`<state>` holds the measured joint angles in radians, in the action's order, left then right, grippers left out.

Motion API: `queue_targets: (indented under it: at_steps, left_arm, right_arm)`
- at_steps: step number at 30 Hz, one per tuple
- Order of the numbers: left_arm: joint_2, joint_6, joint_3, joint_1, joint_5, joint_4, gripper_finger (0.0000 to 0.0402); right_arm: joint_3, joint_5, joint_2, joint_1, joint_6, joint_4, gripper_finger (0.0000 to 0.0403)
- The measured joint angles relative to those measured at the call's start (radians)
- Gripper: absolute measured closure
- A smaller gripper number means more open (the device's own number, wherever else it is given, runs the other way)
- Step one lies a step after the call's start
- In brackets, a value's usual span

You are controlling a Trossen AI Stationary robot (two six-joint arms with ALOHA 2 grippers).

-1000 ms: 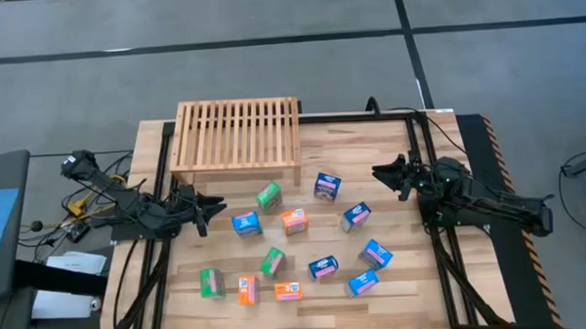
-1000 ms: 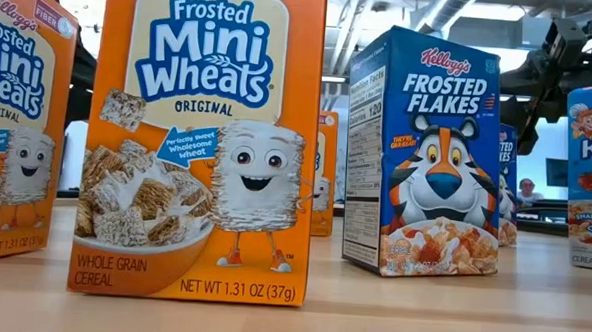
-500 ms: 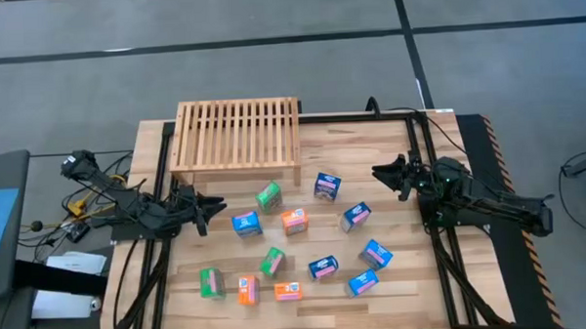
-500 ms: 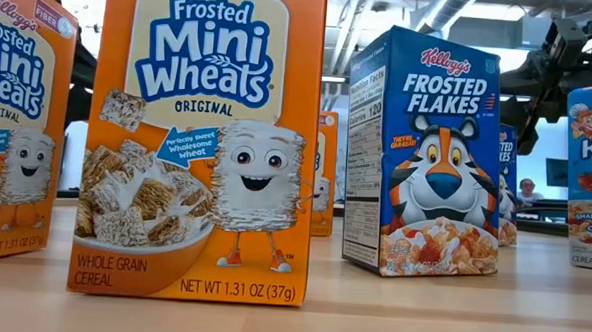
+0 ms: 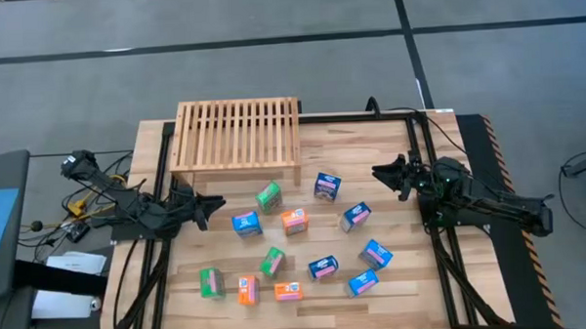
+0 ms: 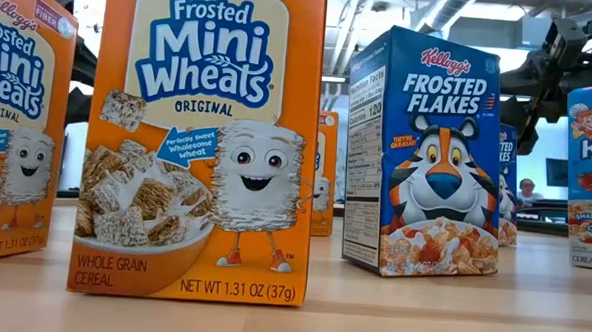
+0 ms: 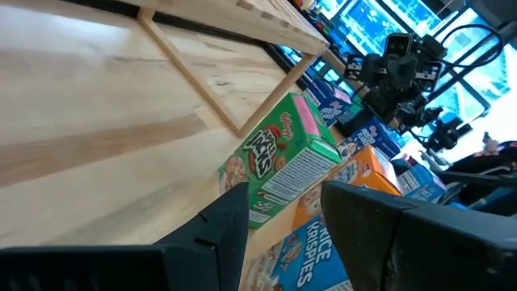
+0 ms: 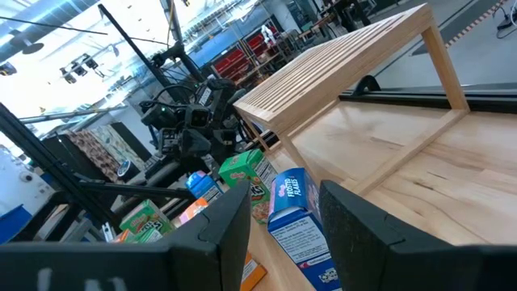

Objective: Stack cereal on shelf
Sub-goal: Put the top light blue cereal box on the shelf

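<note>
Low view: an orange box (image 6: pixel 202 142) and a blue box (image 6: pixel 424 157) are standing upright, filling the frame.
High view: twelve boxes are lying scattered on the table (image 5: pixel 393 229); the shelf (image 5: pixel 237 133) is sitting bare at the far edge.
Left gripper (image 5: pixel 210 206): fingers apart, empty, hovering at the left edge.
Right gripper (image 5: pixel 381 173): fingers apart, empty, hovering at the right edge.

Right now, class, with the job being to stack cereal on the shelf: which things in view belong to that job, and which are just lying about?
Belong to the job:
- cereal boxes, scattered on the table
- shelf, nothing on it
- left gripper, open, at the table's left edge
- right gripper, open, at the right

Just lying about:
- cables left of the table
- papers on the floor
</note>
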<state>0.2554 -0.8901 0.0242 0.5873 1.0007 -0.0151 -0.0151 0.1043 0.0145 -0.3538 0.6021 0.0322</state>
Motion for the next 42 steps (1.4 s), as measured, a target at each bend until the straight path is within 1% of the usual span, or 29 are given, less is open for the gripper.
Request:
queue_targets:
  at_steps: [4, 8, 10, 13, 15, 17, 21, 24, 27, 30, 32, 36, 40, 42]
  left_arm:
    - [0.000, 0.026, 0.000, 0.000, 0.003, 0.000, 0.0258]
    - [0.000, 0.014, 0.000, 0.000, 0.009, -0.011, 0.0258]
    - [0.000, 0.015, 0.000, 0.000, -0.011, -0.063, 0.0257]
    - [0.000, 0.107, 0.000, 0.000, -0.090, -0.192, 0.0247]
    - [0.000, 0.183, 0.007, 0.000, -0.130, -0.290, 0.0231]
    - [0.000, 0.250, 0.038, 0.000, -0.152, -0.329, 0.0209]
    - [0.002, 0.386, 0.133, 0.000, -0.177, -0.333, 0.0154]
    - [0.028, 0.486, 0.209, 0.000, -0.179, -0.328, 0.0118]
    - [0.065, 0.542, 0.308, 0.000, -0.185, -0.225, 0.0098]
    - [0.129, 0.545, 0.432, 0.000, -0.191, -0.035, 0.0093]
    - [0.194, 0.543, 0.526, 0.000, -0.215, 0.091, 0.0093]
    - [0.363, 0.518, 0.725, 0.000, -0.249, 0.343, 0.0093]
    - [0.549, 0.452, 0.905, 0.000, -0.264, 0.629, 0.0093]
    - [0.638, 0.423, 0.963, -0.007, -0.271, 0.722, 0.0093]
  right_arm:
    - [0.002, 0.000, 0.000, 0.000, 0.007, 0.011, 0.0228]
    - [0.002, 0.001, -0.001, 0.000, 0.095, 0.019, 0.0228]
    - [0.002, 0.003, -0.002, 0.000, 0.167, 0.019, 0.0228]
    - [0.002, 0.003, -0.002, 0.000, 0.242, 0.018, 0.0228]
    - [0.002, 0.003, -0.002, 0.000, 0.245, 0.018, 0.0228]
    - [0.002, 0.003, -0.002, 0.000, 0.238, 0.023, 0.0228]
    - [0.002, -0.004, -0.002, 0.000, 0.214, 0.085, 0.0223]
    - [0.002, -0.036, -0.001, 0.000, 0.203, 0.142, 0.0210]
    - [0.002, -0.053, -0.002, -0.001, 0.175, 0.194, 0.0186]
    - [0.001, -0.075, -0.002, -0.002, 0.160, 0.221, 0.0156]
    - [0.001, -0.078, -0.002, -0.002, 0.160, 0.229, 0.0136]
    - [0.001, -0.078, -0.002, -0.002, 0.160, 0.248, 0.0110]
    - [0.000, -0.078, -0.002, -0.002, 0.159, 0.244, 0.0106]
    - [0.000, -0.078, -0.002, -0.002, 0.157, 0.239, 0.0106]
